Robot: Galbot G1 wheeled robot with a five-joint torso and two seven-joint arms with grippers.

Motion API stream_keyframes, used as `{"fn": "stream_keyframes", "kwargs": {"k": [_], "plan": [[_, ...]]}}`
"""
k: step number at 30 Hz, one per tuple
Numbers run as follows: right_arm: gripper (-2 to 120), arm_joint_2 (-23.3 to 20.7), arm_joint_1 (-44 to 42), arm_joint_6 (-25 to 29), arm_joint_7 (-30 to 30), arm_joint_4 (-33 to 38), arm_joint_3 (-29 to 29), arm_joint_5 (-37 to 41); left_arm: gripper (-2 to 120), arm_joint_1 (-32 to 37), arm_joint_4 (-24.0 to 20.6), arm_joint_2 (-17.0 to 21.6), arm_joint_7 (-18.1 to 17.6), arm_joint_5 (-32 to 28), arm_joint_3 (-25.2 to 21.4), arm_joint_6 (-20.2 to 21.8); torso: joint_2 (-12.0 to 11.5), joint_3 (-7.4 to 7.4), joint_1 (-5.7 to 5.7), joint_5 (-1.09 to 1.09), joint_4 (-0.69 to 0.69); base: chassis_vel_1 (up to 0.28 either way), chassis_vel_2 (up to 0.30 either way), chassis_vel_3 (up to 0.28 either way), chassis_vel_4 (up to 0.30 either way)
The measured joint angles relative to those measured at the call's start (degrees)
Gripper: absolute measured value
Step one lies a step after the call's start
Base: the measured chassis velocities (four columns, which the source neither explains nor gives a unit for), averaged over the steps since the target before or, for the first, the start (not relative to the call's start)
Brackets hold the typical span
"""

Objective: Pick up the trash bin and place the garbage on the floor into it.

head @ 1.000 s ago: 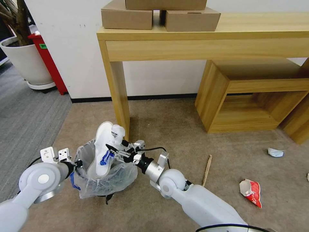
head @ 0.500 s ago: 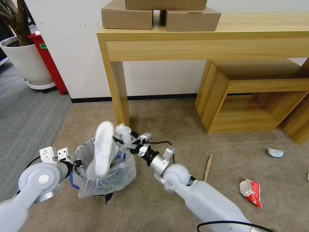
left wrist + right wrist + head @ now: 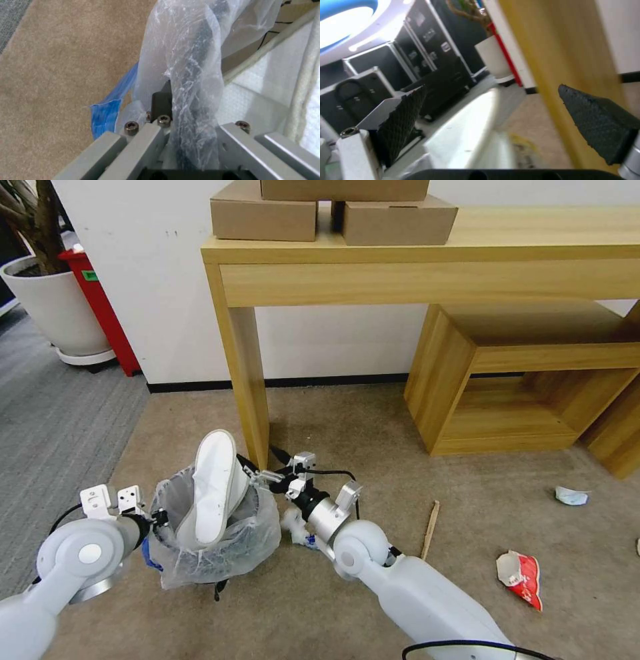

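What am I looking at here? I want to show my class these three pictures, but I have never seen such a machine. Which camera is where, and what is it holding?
This is a two-armed wheeled robot tidying a carpeted floor. The wide picture comes from a camera on its head, looking down; the other two come from cameras on its wrists.

The left gripper is shut on the rim of a small trash bin lined with a clear plastic bag; the left wrist view shows that rim pinched up close. A white slipper stands upright in the bin.

The right gripper is open beside the bin's rim, holding nothing; its wrist view shows its two black pads apart.

On the carpet lie a white wad beside the bin, a wooden stick, a red wrapper and a light-blue face mask.
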Motion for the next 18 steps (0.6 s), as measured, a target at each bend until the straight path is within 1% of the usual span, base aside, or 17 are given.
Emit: {"fn": "stream_keyframes", "kwargs": {"k": [3,5,7,9,14,17,18], "plan": [[100,-0.7,-0.5,0.0,1.6,0.4,0.9,-0.5,0,0.1,0.0,0.0,0.1,0.2,0.0,0.1,0.0,0.00,0.00,0.00,-0.02,0.000,0.000,0.000,0.000],[100,-1.1,-1.2,-1.4,5.0,0.5,2.0,-2.2,0,0.1,0.0,0.0,0.2,0.4,0.1,0.1,0.0,0.00,0.00,0.00,0.00,0.000,0.000,0.000,0.000],[100,-1.3,-1.2,-1.7,5.4,0.5,2.1,-2.4,0,0.1,0.0,0.0,0.2,0.5,0.1,0.2,0.0,0.00,0.00,0.00,0.00,0.000,0.000,0.000,0.000],[100,-2.5,-1.6,-3.4,7.4,0.8,2.6,-3.0,0,0.2,0.0,0.0,0.1,1.0,0.0,0.4,0.0,0.00,0.00,0.01,-0.01,0.000,0.000,0.000,0.000],[100,-3.3,-1.9,-4.2,8.8,0.9,3.0,-4.0,0,1.0,0.7,0.4,-0.1,2.0,-0.8,0.9,0.0,0.00,0.00,0.00,-0.01,0.000,0.000,0.000,0.000],[100,-3.5,-1.8,-5.8,10.1,0.4,3.6,-6.0,0,1.5,1.4,0.9,-0.8,2.2,-1.7,1.0,0.0,0.00,0.00,0.01,0.01,0.000,0.000,0.000,0.000],[100,-4.0,-1.5,-7.6,11.6,0.2,3.8,-7.2,0,1.6,1.8,1.1,-1.2,2.1,-2.1,1.0,0.0,0.00,0.00,0.01,0.01,0.000,0.000,0.000,0.000]]}}
